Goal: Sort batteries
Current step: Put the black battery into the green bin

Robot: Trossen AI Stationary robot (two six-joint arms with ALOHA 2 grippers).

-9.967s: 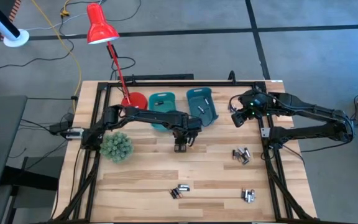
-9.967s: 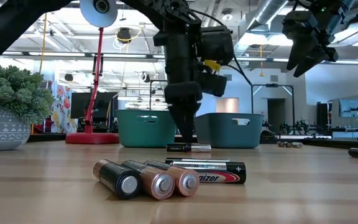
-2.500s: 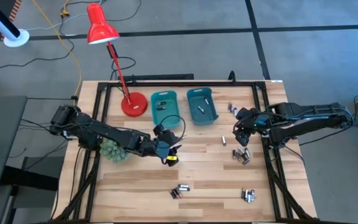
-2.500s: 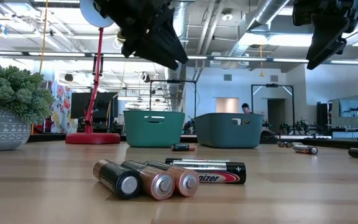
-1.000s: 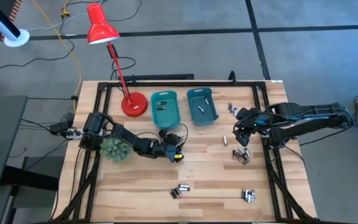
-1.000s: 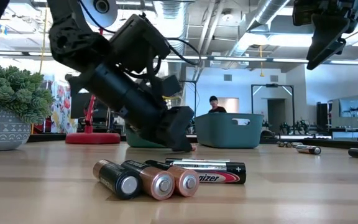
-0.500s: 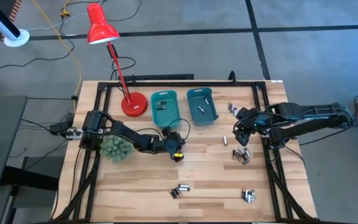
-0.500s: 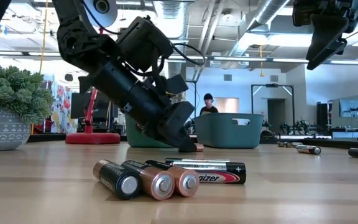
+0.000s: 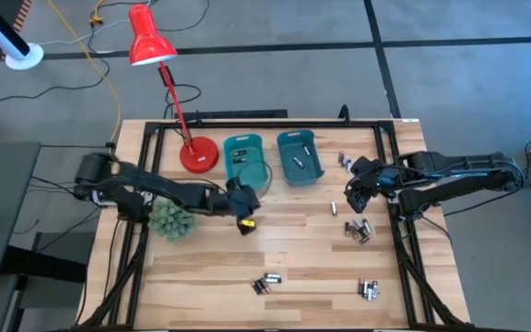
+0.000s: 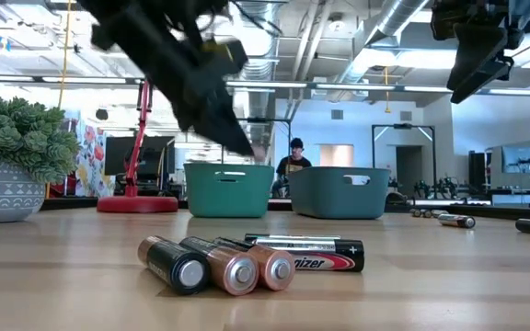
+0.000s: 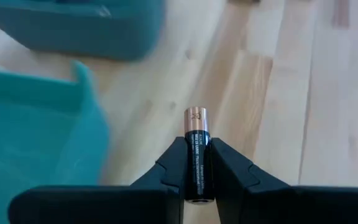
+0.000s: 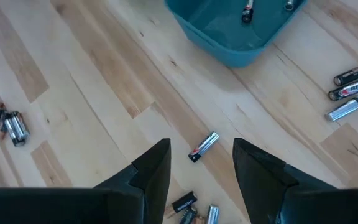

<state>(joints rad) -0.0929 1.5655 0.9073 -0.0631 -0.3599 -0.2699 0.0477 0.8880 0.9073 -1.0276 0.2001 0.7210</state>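
Sorting cells into bins, carry phase. The left claw [image 11: 196, 177] is clamped on one black, copper-tipped battery [image 11: 196, 155], gripped across its body with the copper end sticking out past the fingertips. In the high view this claw [image 9: 241, 208] is raised above the bench [image 9: 210, 277], just beside the near end of the lighter teal bin [image 9: 243, 159]; the darker teal bin [image 9: 300, 157] stands beside it, with cells already visible inside in the right wrist view [image 12: 248, 10].

The right claw [image 12: 197, 163] hangs with its fingers apart above a single silver battery [image 12: 203, 146] lying on the wood, near a small cluster at the bench's right side [image 9: 359, 230]. Other loose groups lie at the front [image 10: 247, 260] and near the right edge [image 9: 368, 290].

To complete the step well, the left claw should travel on until the whole cell is above the bin's interior, well inside the rim, then descend a little before parting its fingers, so that the cell neither strikes the wall nor bounces out. Which bin suits this cell type cannot be judged from here. The grip looks centred, so slipping in transit seems unlikely.
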